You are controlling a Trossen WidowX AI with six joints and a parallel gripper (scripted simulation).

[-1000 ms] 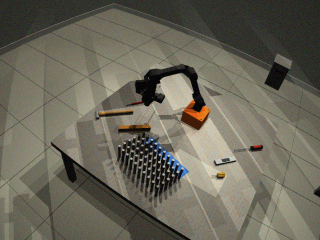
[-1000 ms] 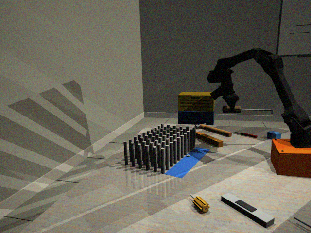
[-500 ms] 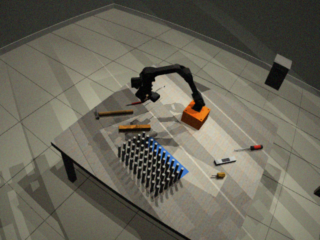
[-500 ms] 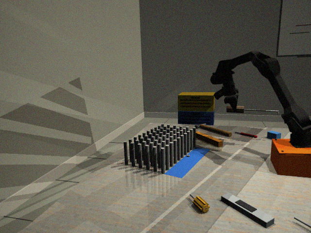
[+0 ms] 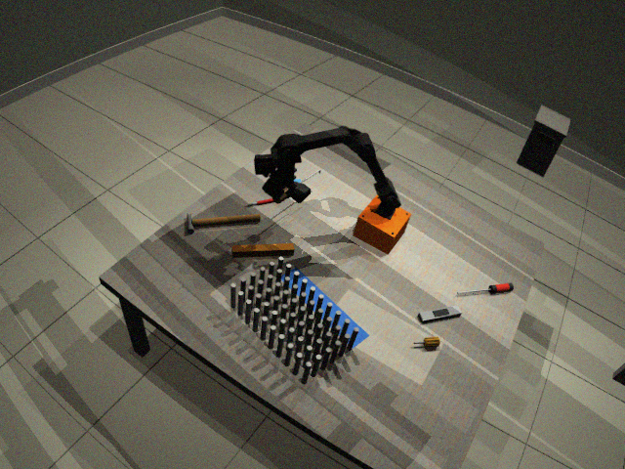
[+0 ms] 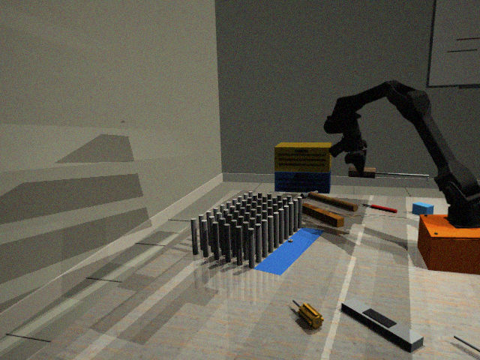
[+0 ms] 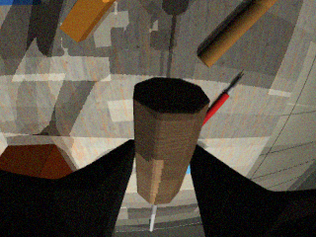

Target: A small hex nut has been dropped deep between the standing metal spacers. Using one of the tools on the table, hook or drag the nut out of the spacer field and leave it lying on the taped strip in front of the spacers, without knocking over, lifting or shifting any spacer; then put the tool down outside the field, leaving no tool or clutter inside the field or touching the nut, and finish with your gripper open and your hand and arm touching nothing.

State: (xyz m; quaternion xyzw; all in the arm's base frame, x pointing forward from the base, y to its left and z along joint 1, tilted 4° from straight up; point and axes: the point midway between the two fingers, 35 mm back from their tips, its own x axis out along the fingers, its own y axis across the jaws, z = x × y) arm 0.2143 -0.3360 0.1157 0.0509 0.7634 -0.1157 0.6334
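My gripper (image 5: 286, 192) (image 6: 361, 172) (image 7: 162, 148) is shut on the wooden handle (image 6: 369, 172) (image 7: 168, 128) of a hook tool. It holds the tool in the air, well above the table, away from the spacers and beyond the wooden block. The tool's thin rod (image 6: 401, 175) (image 7: 153, 217) points away from the spacers and ends in a small bent tip. The hex nut (image 6: 290, 240) lies on the blue taped strip (image 6: 280, 261) (image 5: 362, 335), close to the front row of spacers. The metal spacers (image 5: 232, 297) (image 6: 251, 247) stand upright in rows.
A wooden block (image 5: 262, 250) (image 6: 323, 216) and a hammer (image 5: 227, 220) (image 6: 333, 201) lie beyond the field, with a red-handled tool (image 5: 264, 201) (image 6: 383, 208) and blue block (image 6: 422, 208). A yellow screwdriver (image 5: 432, 343), grey bar (image 5: 439, 315) and red-black screwdriver (image 5: 501, 288) lie opposite.
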